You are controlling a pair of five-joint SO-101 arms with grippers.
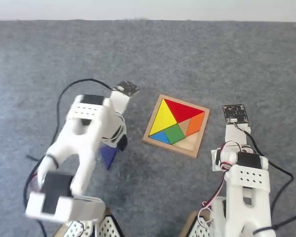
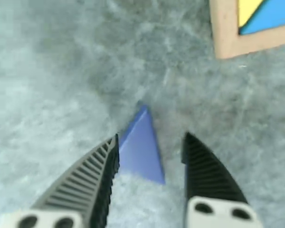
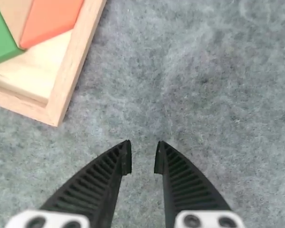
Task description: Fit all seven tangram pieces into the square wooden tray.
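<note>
High view gives us the square wooden tray (image 1: pixel 170 147) lying turned like a diamond on the grey carpet-like table cover (image 1: pixel 49 59), a little right of the middle. Inside it we see the big yellow triangle (image 1: pixel 164 118) on the left side, the big red triangle (image 1: pixel 183 111) at the far side, the orange piece (image 1: pixel 196 123) at the right side, the green piece (image 1: pixel 174 132) near the centre and the small light blue triangle (image 1: pixel 160 137) at the near left edge. Between the red, green and orange pieces there is a tan area, and we cannot tell if it is a piece or the tray floor; the pale floor is bare at the near right corner. The dark blue triangle (image 1: pixel 107 157) is outside the tray, flat on the cover, to the left of it and nearer to the arms, partly under the white left arm. In the left wrist view the left gripper (image 2: pixel 151 137) is spread wide around this dark blue triangle (image 2: pixel 141 149): one finger is just at its edge and the other stands apart from it, so we see no firm grip. In the right wrist view the right gripper (image 3: pixel 143 145) is above the bare cover, just beside the near right corner of the tray (image 3: pixel 69 76); its two fingers are only slightly apart, with nothing between them.
</note>
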